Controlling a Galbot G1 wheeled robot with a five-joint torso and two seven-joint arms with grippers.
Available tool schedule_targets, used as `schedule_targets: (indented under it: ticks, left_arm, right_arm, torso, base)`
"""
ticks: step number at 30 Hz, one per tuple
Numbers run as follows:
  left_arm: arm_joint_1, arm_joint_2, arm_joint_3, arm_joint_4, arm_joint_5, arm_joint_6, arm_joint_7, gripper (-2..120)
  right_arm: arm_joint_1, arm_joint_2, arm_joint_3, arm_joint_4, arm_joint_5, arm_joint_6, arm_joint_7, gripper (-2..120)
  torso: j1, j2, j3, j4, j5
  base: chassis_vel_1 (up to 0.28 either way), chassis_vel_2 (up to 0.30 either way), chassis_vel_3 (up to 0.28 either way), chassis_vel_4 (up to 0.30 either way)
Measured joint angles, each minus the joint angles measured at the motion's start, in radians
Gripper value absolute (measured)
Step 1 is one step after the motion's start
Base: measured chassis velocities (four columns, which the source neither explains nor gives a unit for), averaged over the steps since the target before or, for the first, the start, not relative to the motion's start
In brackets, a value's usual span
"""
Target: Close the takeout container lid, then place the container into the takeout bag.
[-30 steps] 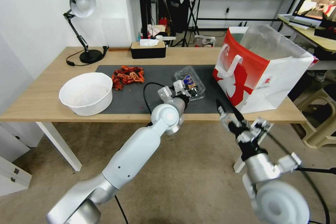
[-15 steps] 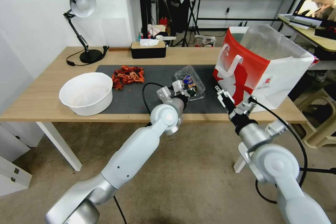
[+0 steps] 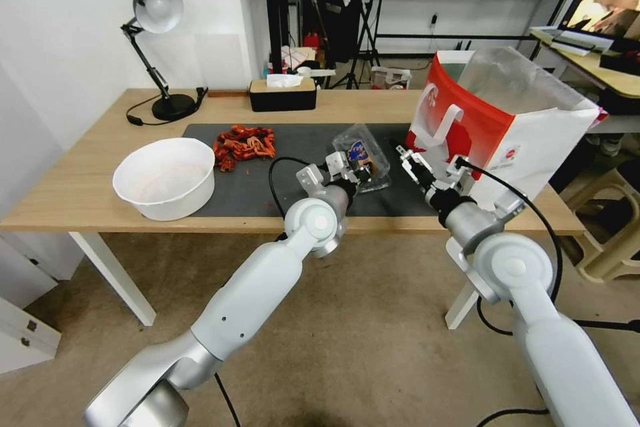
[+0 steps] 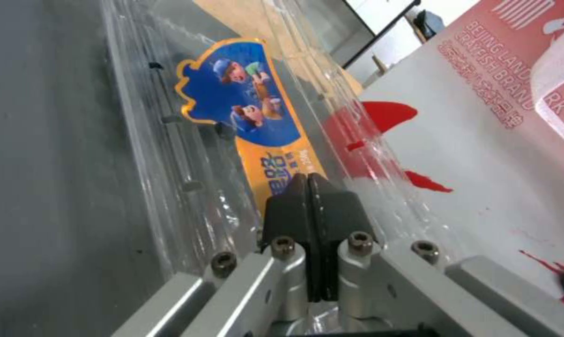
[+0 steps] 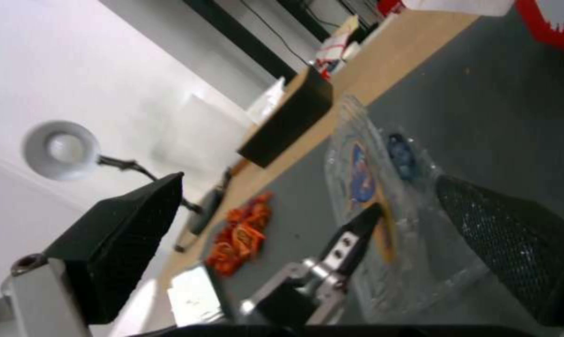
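Resting on the dark mat [image 3: 280, 180] at frame centre, the takeout container [image 3: 363, 157] has the left gripper [image 3: 357, 175] clenched on its lid [image 4: 232, 121]. The right gripper [image 3: 408, 159], fingers spread, hovers between container and takeout bag [image 3: 507, 140].

White takeout bag [image 3: 533, 140] with red panel; clear lid [image 4: 188, 140] bears a blue-and-orange, seemingly cartoon sticker [image 4: 251, 126].
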Motion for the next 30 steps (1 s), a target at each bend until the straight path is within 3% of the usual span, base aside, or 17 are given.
schedule_targets:
  ticks: [22,30]
  left_arm:
    - [-0.001,0.0,-0.001,0.003,-0.002,-0.003,-0.001,0]
    - [-0.003,0.01,0.001,0.002,-0.004,-0.004,-0.001,0]
  right_arm:
    - [0.273,-0.111,-0.137,-0.218,-0.056,-0.251,0.053,100]
    - [0.357,-0.158,-0.22,-0.296,-0.061,-0.31,-0.015,100]
  torso:
    - [0.0,0.0,0.0,0.0,0.0001]
    - [0.0,0.0,0.0,0.0,0.0001]
  base:
    - [0.0,0.0,0.0,0.0]
    - [0.0,0.0,0.0,0.0]
